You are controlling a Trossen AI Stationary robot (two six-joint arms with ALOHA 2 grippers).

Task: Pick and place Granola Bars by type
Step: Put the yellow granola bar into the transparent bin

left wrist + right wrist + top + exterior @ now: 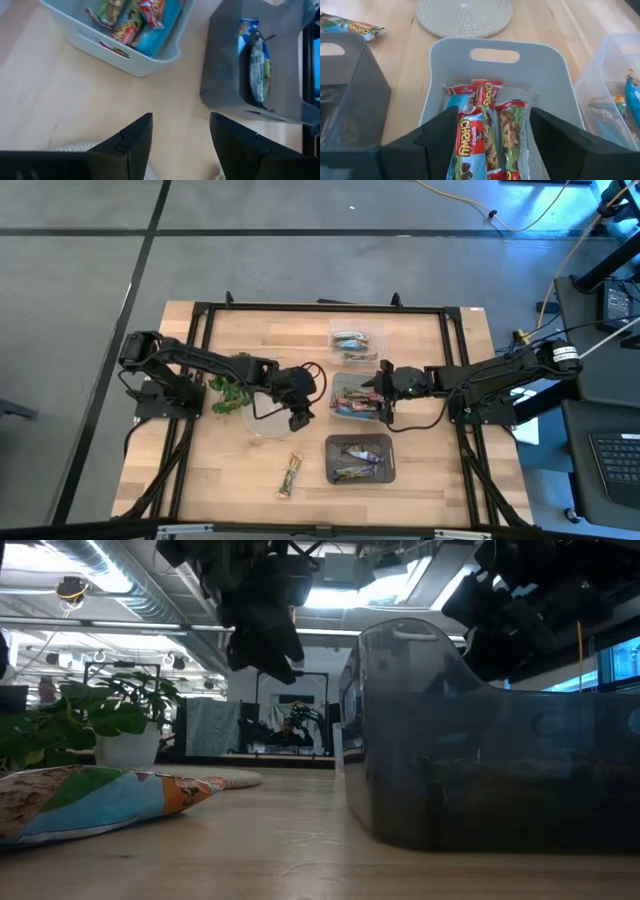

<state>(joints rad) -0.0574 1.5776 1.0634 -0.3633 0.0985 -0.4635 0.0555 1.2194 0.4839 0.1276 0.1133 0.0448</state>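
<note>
One loose granola bar (290,475) in a blue, green and orange wrapper lies flat on the table near its front edge; it also shows in the low view (90,802) and the right wrist view (350,26). Several red, blue and green wrapped bars (485,130) lie in the pale middle bin (352,396). My left gripper (303,402) is open and empty above bare table just left of that bin, as the left wrist view (180,135) shows. My right gripper (383,393) is open over the middle bin, its fingers (435,140) standing either side of the bars there.
A clear bin (357,340) with bars stands at the far side. A dark bin (360,458) with bars stands at the near side and looms large in the low view (490,760). A round woven mat (464,15) and a leafy sprig (230,392) lie left of centre.
</note>
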